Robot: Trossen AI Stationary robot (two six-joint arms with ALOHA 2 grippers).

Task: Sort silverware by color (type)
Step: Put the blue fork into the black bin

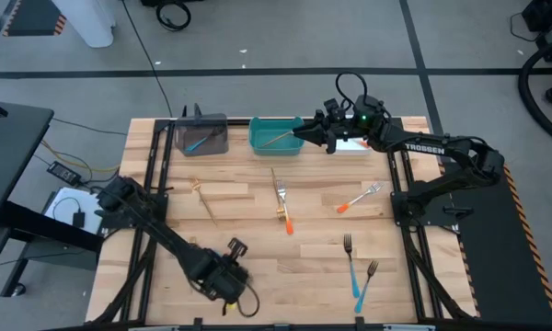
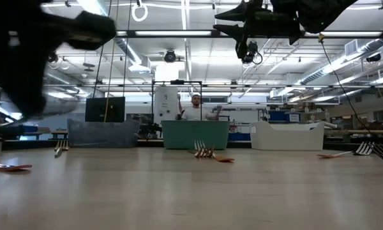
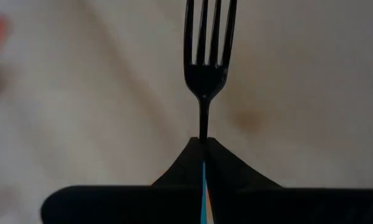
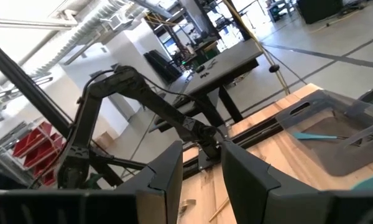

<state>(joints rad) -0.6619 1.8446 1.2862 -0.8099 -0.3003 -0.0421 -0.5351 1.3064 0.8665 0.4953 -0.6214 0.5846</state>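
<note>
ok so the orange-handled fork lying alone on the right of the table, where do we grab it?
Take the orange-handled fork at the middle of its orange handle, coming straight down with the fingers set across the shaft. It lies flat and diagonal on the table, apart from the other pieces, so both sides of the handle are free.

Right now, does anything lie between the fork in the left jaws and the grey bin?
Only a gold utensil lies flat on the table, roughly between the left gripper with its fork and the grey bin. Nothing taller shows there, so a lifted fork should probably clear it.
</note>
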